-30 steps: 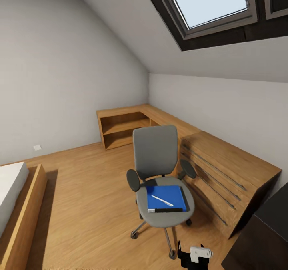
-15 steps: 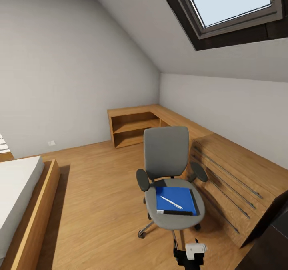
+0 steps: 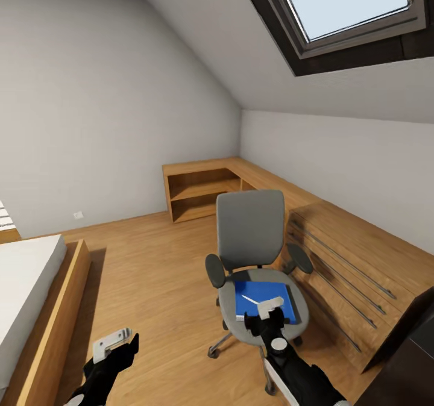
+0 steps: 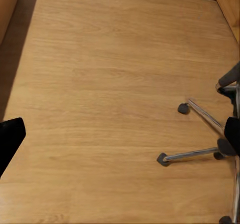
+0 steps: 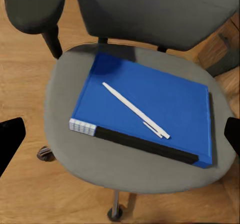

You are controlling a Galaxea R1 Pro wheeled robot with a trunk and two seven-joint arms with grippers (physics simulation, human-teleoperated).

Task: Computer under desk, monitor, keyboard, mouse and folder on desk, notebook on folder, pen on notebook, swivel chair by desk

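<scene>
Two claws up: my left claw hangs over the wood floor, can't tell its spread. My right claw, spread wide, hovers above the swivel chair, where the folder carries the pen.

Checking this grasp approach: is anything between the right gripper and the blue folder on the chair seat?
Only the pen, which lies diagonally on top of the folder. The right gripper hangs over the seat of the swivel chair with open air below it; the armrests sit off to the sides.
</scene>
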